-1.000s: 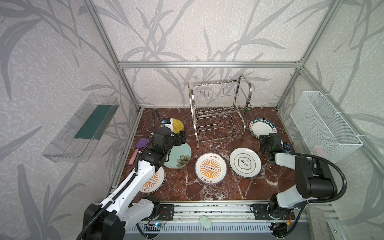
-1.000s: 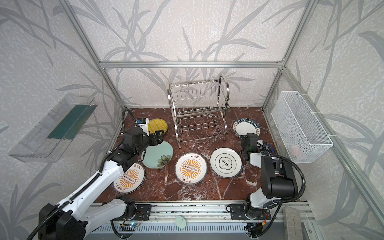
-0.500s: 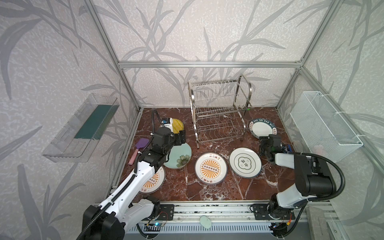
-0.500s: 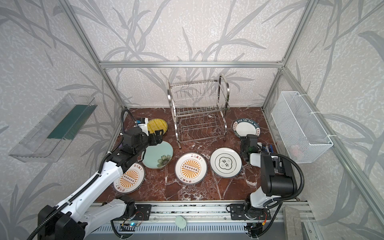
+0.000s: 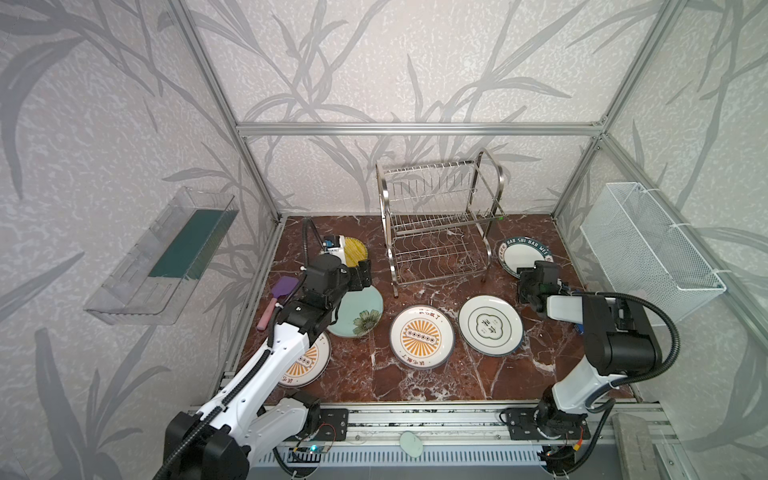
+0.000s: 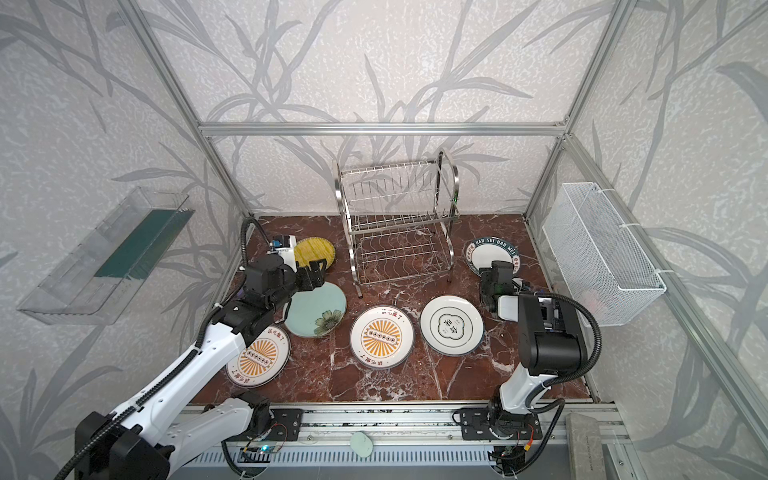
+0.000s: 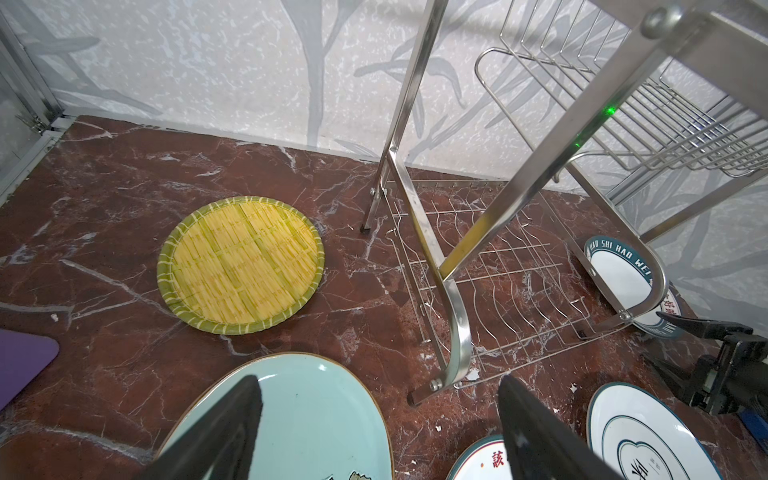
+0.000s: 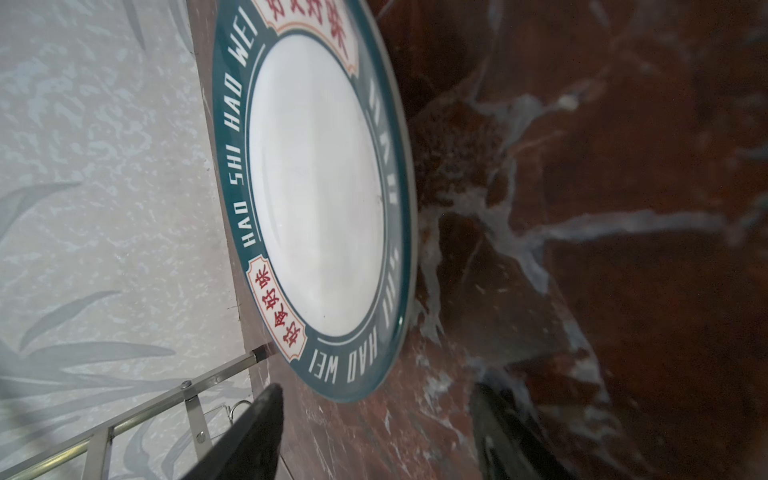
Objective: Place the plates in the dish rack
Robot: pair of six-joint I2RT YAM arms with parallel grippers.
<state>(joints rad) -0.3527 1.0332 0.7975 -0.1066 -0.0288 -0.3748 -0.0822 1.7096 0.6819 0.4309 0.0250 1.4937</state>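
Six plates lay flat on the marble table (image 5: 478,382) in both top views, all outside the dish rack (image 5: 436,232) at the back wall. The left gripper (image 5: 362,274) hovered between the yellow plate (image 5: 355,251) and the teal plate (image 5: 361,316). The right gripper (image 5: 533,272) sat at the near rim of the lettered plate (image 5: 519,253), right of the rack. One sunburst plate (image 5: 422,337) and the emblem plate (image 5: 490,325) lay in front of the rack. A second sunburst plate (image 5: 307,365) lay partly under the left arm (image 5: 286,345).

From the left wrist, the left gripper's jaws stood wide with nothing between them, and one finger (image 7: 237,428) was over the teal plate. The yellow plate lay beyond, beside a rack leg.

From the right wrist, the right gripper's fingers (image 8: 249,436) were spread and held nothing. The lettered plate's rim lay just ahead of the gap.
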